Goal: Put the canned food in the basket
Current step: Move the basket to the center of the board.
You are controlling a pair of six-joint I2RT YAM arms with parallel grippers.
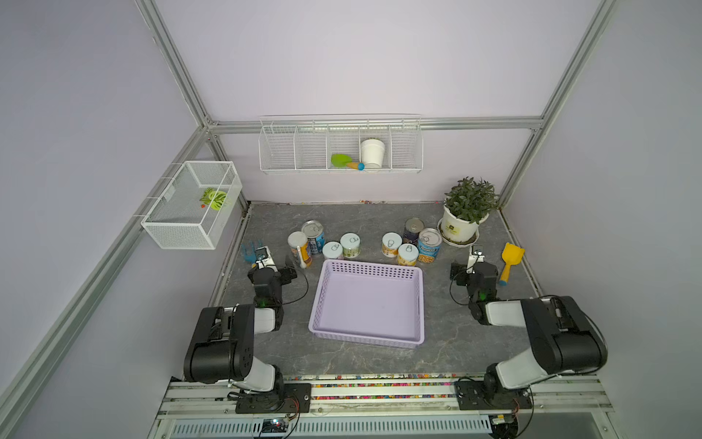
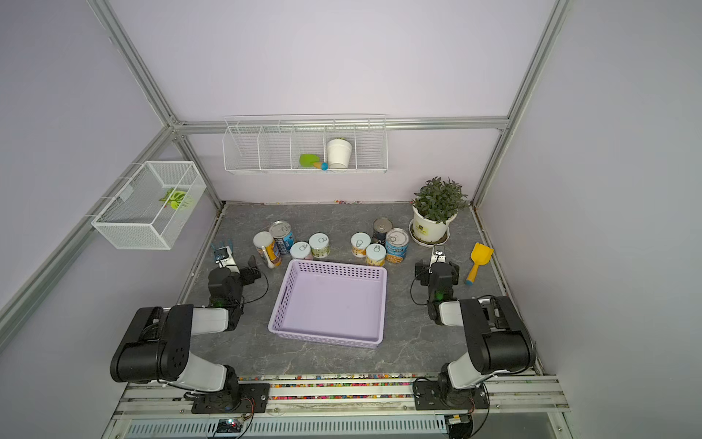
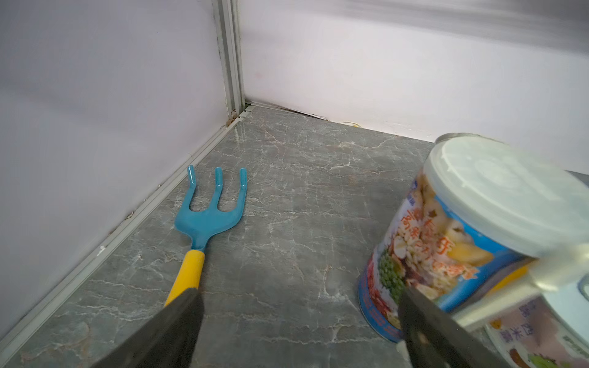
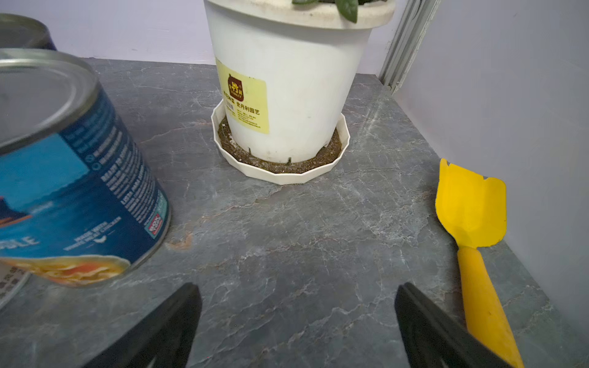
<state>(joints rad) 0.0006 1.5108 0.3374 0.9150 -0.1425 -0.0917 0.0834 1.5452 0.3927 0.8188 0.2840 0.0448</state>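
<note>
1. Lying along the left edge of the grey tabletop (image 1: 448, 342), a blue rake (image 1: 249, 252) with a yellow handle is resting close to the wall rail.
2. The left gripper (image 3: 298, 293) is hovering low just beside the rake. Its jaws are standing wide apart, with only bare tabletop between them, and it is gripping nothing.
3. Four cans are standing upright in a cluster next to that gripper. A tall white-lidded can (image 1: 299, 247) is sitting nearest it, just beside one finger, and a silver-topped blue can (image 1: 313, 235) is standing behind. A short pale-lidded can (image 1: 333, 251) and a green-labelled can (image 1: 350, 245) are following to the right.
4. The lilac basket (image 1: 370, 270) is sitting mid-table between the two arms. Its perforated far wall is lying just in front of the cans, which are all standing outside it on the tabletop.
5. Four more cans are standing upright beyond the basket's far right corner: a yellow-labelled can (image 1: 392, 244), a second yellow can (image 1: 407, 254) nearest the basket, a dark can (image 1: 413, 230) at the back and a blue-labelled can (image 1: 429, 245) with a silver top.
6. The right gripper (image 4: 297, 288) is hovering low near the blue-labelled can, its jaws spread wide over bare tabletop and clasping nothing.
7. A potted plant (image 1: 469, 213) in a white pot on a saucer is standing in the far right corner, and a yellow shovel (image 1: 509, 262) is lying along the right wall, near the right gripper.
</note>
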